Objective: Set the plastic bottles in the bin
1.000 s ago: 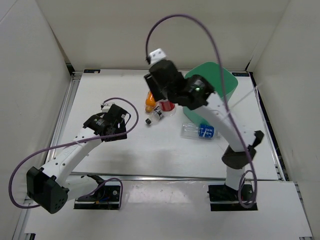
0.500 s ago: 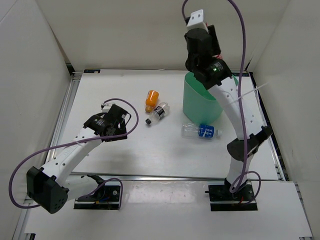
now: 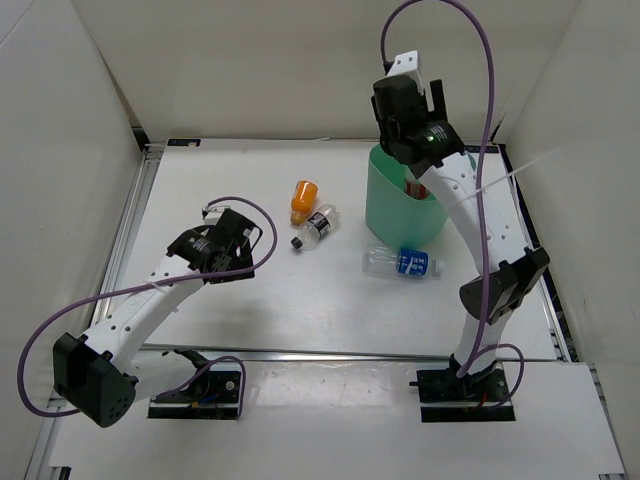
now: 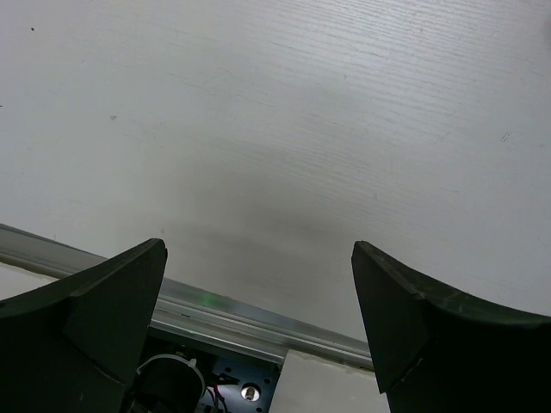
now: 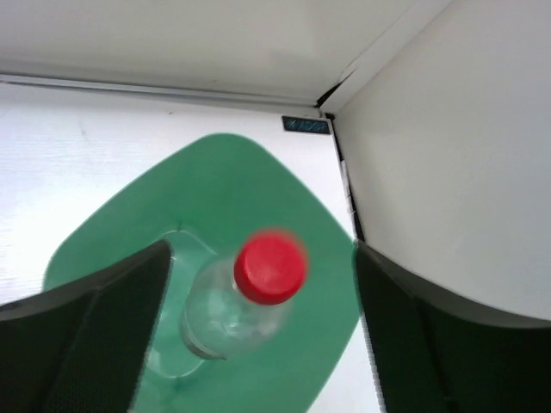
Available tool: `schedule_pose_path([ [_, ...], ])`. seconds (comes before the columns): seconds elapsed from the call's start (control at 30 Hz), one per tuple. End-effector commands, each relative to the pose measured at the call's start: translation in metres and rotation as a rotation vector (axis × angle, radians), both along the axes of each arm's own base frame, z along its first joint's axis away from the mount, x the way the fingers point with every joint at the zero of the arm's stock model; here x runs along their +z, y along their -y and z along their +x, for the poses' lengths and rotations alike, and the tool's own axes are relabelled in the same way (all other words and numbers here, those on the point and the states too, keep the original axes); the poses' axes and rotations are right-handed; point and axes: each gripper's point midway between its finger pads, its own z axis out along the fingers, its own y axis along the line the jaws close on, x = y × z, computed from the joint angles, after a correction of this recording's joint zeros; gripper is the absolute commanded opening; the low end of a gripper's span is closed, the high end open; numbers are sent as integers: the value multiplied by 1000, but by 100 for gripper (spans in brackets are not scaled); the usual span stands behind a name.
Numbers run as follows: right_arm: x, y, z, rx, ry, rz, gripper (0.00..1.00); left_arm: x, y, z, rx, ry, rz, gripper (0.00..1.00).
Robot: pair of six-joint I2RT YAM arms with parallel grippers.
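Bottle with the red cap point(image 5: 258, 280) is inside the mint-green bin point(image 5: 120, 228) at far right, free of the right gripper point(image 5: 260, 249), whose jaws stand apart above it. Left gripper point(image 4: 258, 249) hangs wide open at left; orange bottle point(image 3: 303, 200), black-capped bottle point(image 3: 316, 226) and blue-labelled bottle point(image 3: 400, 262) lie mid-table.

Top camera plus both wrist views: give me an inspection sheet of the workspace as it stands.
Surface: white table, carrying the bin and three loose bottles.
Job's things: orange bottle, black-capped clear bottle and blue-labelled bottle lie outside the mint-green bin. The red-capped bottle is within the bin's opening, its cap blurred.
Clutter: nothing seen.
Grippers: left gripper open over bare table. Right gripper open above the bin, fingers clear of the bottle.
Cables: a purple cable on the left arm and one on the right arm, neither touching a bottle.
Surroundings: white walls.
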Motion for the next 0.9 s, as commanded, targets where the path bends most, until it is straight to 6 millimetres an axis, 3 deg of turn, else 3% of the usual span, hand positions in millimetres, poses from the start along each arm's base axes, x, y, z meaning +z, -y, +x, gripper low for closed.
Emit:
schedule_pose_path([
  [0.0,28,9,-23,-14,69,121,97,3,-1,1,6,27,0,100],
  [0.07,34,8,-28,4,74,107,100,3,-1,1,6,27,0,100],
  [0.13,43,-10,-39,91,69,84,100,1,-2,-1,6,19,5,100],
  [0.27,29,-62,-75,327,4,-98,100,1,-2,-1,6,19,5,100],
  [0.33,2,-101,-105,492,-47,-240,100,1,-2,-1,6,19,5,100],
  [0.37,-11,-130,-129,603,-68,-294,100,1,-2,-1,6,19,5,100],
  [0.4,-43,-138,-139,643,-130,-387,100,1,-2,-1,6,19,5,100],
  [0.47,-87,-159,-161,704,-214,-524,100,1,-2,-1,6,19,5,100],
  [0.57,-161,-146,-183,668,-445,-612,98,1,-2,-1,6,19,5,100],
  [0.67,-202,-135,-198,682,-546,-667,99,1,-2,-1,6,19,5,100],
  [0.87,-244,-135,-225,776,-738,-623,99,1,0,-2,-3,19,5,100],
])
